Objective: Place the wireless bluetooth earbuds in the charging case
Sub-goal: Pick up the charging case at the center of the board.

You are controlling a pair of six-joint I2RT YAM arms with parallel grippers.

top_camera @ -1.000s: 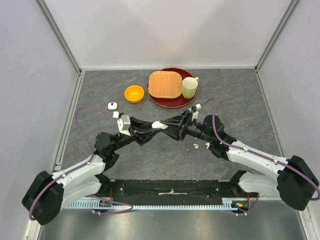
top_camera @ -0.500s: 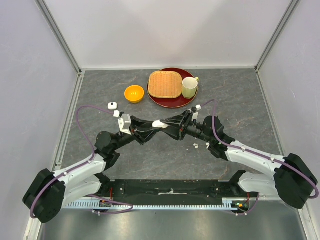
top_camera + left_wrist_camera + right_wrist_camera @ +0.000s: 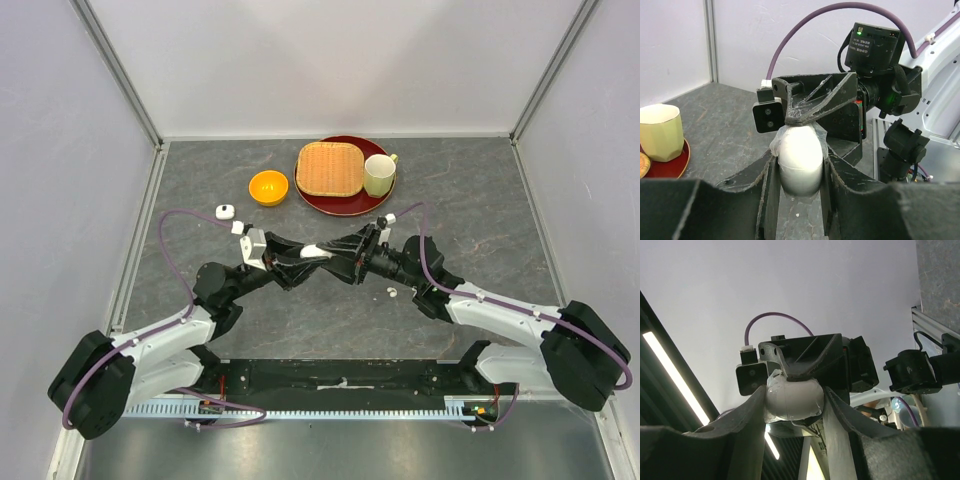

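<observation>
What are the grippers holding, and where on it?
Both hold the white charging case: left gripper on its lower half, right gripper on its upper end.

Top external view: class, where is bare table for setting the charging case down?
Bare: right of the red plate; far-left corner beside the orange bowl. Crowded: centre, where left gripper and right gripper clamp the charging case.
</observation>
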